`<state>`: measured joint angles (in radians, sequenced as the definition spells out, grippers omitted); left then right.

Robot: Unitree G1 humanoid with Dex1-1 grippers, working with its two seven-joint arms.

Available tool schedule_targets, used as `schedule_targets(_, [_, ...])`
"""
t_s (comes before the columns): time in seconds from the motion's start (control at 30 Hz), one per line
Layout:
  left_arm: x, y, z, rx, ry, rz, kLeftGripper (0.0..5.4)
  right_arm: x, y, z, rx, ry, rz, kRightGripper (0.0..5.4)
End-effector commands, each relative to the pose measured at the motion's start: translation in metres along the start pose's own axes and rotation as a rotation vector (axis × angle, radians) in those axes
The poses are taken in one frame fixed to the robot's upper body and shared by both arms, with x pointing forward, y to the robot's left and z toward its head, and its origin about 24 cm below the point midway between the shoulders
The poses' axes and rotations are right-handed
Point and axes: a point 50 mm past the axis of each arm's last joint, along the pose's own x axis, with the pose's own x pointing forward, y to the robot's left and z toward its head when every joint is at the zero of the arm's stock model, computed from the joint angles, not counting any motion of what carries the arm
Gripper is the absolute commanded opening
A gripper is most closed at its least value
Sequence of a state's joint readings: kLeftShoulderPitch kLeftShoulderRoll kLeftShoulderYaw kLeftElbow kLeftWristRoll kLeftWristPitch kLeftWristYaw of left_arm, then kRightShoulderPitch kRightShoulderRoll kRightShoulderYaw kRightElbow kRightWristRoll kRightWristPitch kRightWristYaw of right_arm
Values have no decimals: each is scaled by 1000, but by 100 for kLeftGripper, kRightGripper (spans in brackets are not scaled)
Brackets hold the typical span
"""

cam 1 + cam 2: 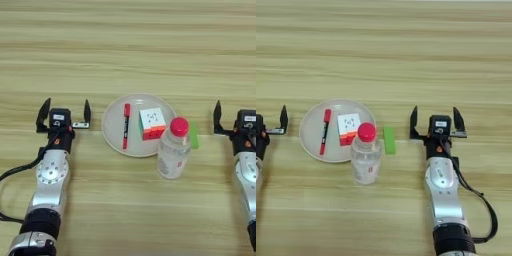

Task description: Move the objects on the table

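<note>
Bottle: clear plastic bottle with red cap (174, 150) stands upright nearest the camera, at the plate's near-right rim; label text not readable.
Left pincer: left pincer (65, 112) rests on the surface left of the plate, fingers spread wide, holding nothing.
Right pincer: right pincer (437, 121) rests on the surface right of the green block, fingers spread wide, holding nothing.
Plate: round white plate (112, 125) sits between the two pincers, close to the left one.
Pen: red marker pen (126, 126) lies inside the plate, left half, pointing away from the camera.
Cube: puzzle cube (152, 123) sits in the plate's right half, white face up with a small mark, not legible.
Block: flat green block (389, 139) lies on the surface just right of the bottle, outside the plate.
Surface: wooden surface (125, 45), far half bare.
Progress: judged partial; pen and cube lie in the plate, bottle and block remain outside, no grasp in hand.
</note>
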<state>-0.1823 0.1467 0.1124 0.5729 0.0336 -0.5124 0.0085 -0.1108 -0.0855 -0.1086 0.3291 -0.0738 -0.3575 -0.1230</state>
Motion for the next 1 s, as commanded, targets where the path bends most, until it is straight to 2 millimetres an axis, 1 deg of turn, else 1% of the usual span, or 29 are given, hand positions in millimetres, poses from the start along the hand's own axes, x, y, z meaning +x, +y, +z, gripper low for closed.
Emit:
schedule_targets(0.03, [0, 0, -1, 10, 8, -5, 540, 0, -2, -2, -9, 13, 2, 539])
schedule_targets(1.0, [-1, -2, 2, 9, -9, -16, 540, 0, -1, -2, -11, 14, 3, 539])
